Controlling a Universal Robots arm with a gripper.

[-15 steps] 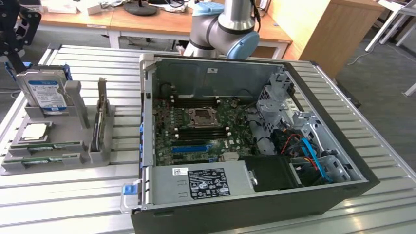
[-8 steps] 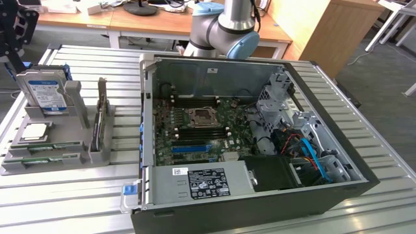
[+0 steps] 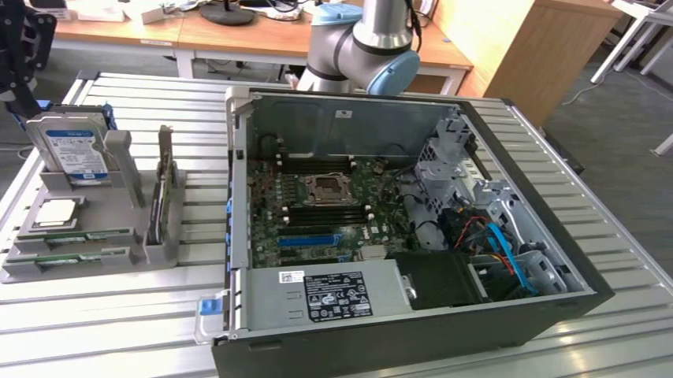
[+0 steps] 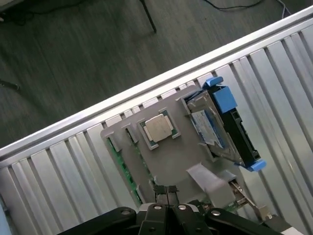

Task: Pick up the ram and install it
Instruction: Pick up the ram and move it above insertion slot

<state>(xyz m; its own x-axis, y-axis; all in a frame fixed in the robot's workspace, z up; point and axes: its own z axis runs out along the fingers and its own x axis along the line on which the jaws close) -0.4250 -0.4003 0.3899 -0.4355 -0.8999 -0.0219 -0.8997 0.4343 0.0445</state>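
Hovering above grey plastic parts holder (image 4: 176,156), gripper (image 4: 167,193) clenched, empty. Long thin green ram stick (image 4: 122,164) sits edge-up in holder slot, prob. so top edge's pinchable.

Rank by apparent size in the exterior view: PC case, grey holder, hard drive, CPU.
1. PC case
2. grey holder
3. hard drive, standing in the holder
4. CPU, lying on the holder

No close calls: the gaps are plain, and the last three sit together, so nearness does not change the order.
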